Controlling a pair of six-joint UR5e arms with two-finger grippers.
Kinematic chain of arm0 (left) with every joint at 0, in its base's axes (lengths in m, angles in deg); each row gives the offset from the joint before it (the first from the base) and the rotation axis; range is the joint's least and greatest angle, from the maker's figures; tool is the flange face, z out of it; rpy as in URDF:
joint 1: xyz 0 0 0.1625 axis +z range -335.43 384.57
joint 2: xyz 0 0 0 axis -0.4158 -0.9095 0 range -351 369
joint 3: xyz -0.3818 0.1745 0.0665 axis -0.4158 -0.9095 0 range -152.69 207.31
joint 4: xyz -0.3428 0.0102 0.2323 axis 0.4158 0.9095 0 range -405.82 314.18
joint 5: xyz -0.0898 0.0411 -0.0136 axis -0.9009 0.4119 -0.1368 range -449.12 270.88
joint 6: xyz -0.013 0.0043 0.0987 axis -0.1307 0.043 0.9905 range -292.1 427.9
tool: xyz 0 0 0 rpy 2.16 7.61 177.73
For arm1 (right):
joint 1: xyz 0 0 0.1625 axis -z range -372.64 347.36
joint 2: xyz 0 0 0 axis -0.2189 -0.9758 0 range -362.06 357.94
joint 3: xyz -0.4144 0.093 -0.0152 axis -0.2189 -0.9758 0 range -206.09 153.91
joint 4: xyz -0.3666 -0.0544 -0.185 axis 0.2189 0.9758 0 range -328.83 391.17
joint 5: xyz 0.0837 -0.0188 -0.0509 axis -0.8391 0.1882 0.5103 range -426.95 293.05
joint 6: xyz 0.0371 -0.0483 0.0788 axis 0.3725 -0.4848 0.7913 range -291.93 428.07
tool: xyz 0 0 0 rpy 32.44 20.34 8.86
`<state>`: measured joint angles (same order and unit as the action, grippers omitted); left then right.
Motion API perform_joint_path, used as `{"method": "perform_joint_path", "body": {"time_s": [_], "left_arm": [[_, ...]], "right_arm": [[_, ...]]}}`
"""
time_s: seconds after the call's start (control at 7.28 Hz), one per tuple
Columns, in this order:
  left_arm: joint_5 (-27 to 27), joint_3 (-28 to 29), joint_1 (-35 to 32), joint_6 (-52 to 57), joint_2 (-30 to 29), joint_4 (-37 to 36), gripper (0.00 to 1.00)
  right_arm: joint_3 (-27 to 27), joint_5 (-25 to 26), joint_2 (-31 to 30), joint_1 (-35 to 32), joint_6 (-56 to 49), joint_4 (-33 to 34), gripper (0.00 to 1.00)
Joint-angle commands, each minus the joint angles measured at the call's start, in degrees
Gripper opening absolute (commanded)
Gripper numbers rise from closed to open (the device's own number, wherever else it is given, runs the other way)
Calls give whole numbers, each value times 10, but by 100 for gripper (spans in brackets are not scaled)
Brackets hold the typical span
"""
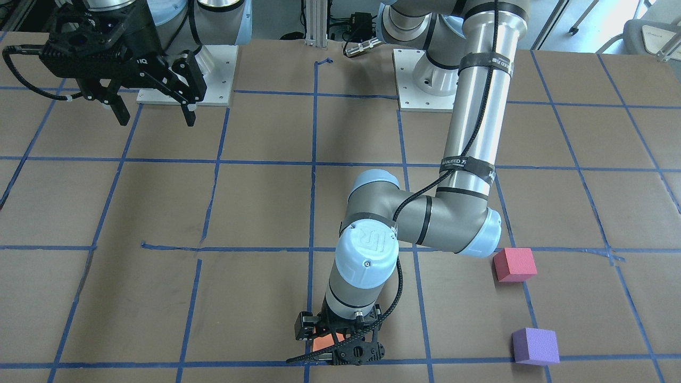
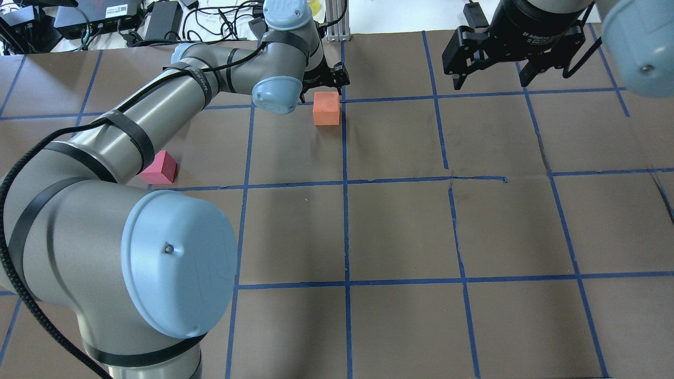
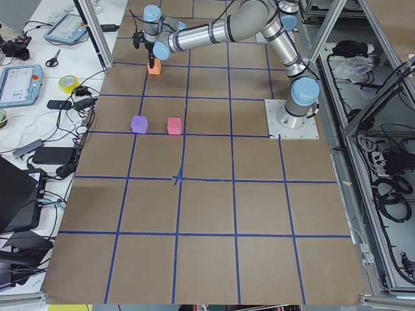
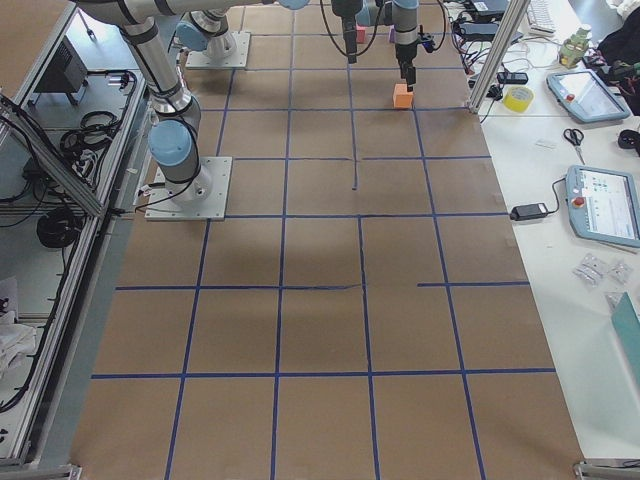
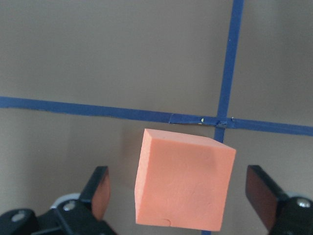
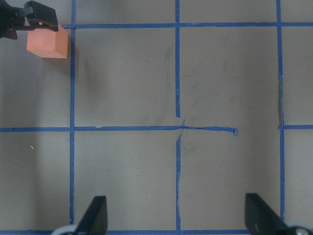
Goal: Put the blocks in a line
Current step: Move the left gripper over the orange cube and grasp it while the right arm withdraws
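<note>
The orange block (image 2: 326, 108) sits on the table beside a blue tape crossing. My left gripper (image 2: 327, 83) is open directly over it. In the left wrist view the block (image 5: 183, 183) lies between the two fingers (image 5: 98, 193) with a gap on each side. The pinkish-red block (image 1: 514, 264) and the purple block (image 1: 535, 346) lie apart from it, on the robot's left side of the table. In the overhead view the pinkish-red block (image 2: 159, 168) shows and the purple one is hidden behind my left arm. My right gripper (image 1: 157, 118) is open and empty, held high near its base.
The table (image 2: 400, 226) is brown paper with a grid of blue tape. The arms' white base plates (image 1: 425, 80) are at the robot's edge. Cables and devices (image 2: 105, 16) lie beyond the far edge. A white table with tablets (image 4: 600, 200) is there too.
</note>
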<state>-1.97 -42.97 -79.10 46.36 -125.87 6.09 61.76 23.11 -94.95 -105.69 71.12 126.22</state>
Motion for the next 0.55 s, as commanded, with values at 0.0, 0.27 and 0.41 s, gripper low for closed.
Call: {"method": "perform_joint_path", "body": {"time_s": [0.0,0.27,0.41], "left_arm": [[0,-4,-7,2,-10,-15,100],[3,-3,-7,14,-21,-46,89],[4,-1,-7,18,-26,-56,72]], "right_arm": [[19,-1,-11,-1,5,10,100],[18,-9,-6,4,-2,21,100],[19,-9,-4,4,-2,55,100]]}}
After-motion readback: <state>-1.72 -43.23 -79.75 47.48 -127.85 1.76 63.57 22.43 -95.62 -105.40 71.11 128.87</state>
